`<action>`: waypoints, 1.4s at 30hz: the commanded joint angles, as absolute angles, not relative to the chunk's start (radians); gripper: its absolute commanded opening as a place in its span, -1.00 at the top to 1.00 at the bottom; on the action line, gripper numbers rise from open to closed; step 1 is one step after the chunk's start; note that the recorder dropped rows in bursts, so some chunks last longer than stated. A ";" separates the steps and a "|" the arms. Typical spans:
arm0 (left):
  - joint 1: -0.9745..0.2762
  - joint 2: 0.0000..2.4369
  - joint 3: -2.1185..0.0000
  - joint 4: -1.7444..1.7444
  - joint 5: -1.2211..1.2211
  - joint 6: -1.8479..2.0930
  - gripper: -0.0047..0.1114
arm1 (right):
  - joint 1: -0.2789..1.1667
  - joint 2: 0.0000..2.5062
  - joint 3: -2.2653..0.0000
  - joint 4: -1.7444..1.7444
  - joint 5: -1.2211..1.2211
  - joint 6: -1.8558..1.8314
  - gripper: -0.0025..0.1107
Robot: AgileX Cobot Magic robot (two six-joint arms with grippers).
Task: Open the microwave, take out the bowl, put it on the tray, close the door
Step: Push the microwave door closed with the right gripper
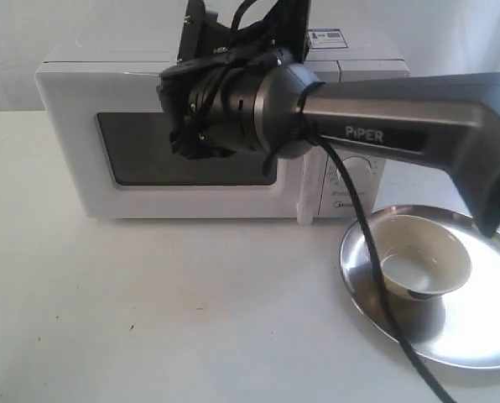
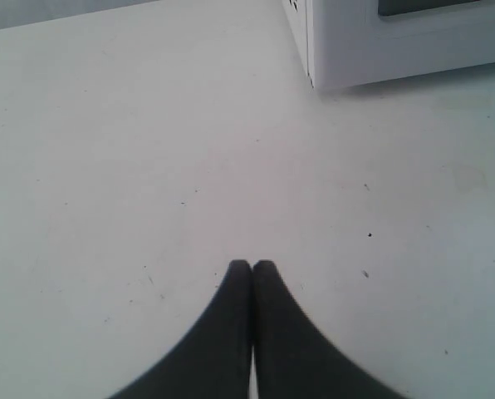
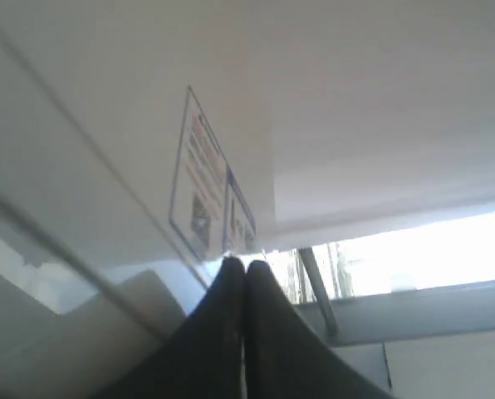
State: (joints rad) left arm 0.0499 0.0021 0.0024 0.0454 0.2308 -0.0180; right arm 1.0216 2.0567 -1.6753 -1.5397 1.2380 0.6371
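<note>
Right now I am seeing the bowl (image 1: 422, 264) sitting inside the tray (image 1: 468, 336) on the table (image 1: 191, 311), just right of the microwave (image 1: 65, 126), whose door (image 1: 132, 159) is lying flush and closed. My right pincer (image 3: 246, 264) is hovering by the microwave's top near the stickers (image 3: 202, 183), fingers pressed together on nothing. My left pincer (image 2: 252, 266) is hanging above bare table beside the microwave's corner, likewise squeezed together and empty.

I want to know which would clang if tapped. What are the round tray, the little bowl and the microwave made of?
The tray looks like polished metal, probably steel: silver, with mirror-bright reflections. The bowl seems glazed ceramic, maybe hard plastic: cream, with glossy highlights. The microwave shows a smooth white skin, painted metal or plastic; I can't tell which.
</note>
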 commanded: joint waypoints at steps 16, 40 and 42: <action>0.046 0.000 0.000 0.038 0.232 -0.022 0.92 | 1.445 1.251 -0.646 -1.430 1.221 1.371 0.96; 0.046 0.000 0.000 0.038 0.232 -0.022 0.92 | 1.573 0.997 -0.416 -1.307 1.221 1.605 0.96; 0.046 0.000 0.000 0.038 0.232 -0.022 0.92 | 1.574 0.995 -0.416 -1.307 1.221 1.567 0.96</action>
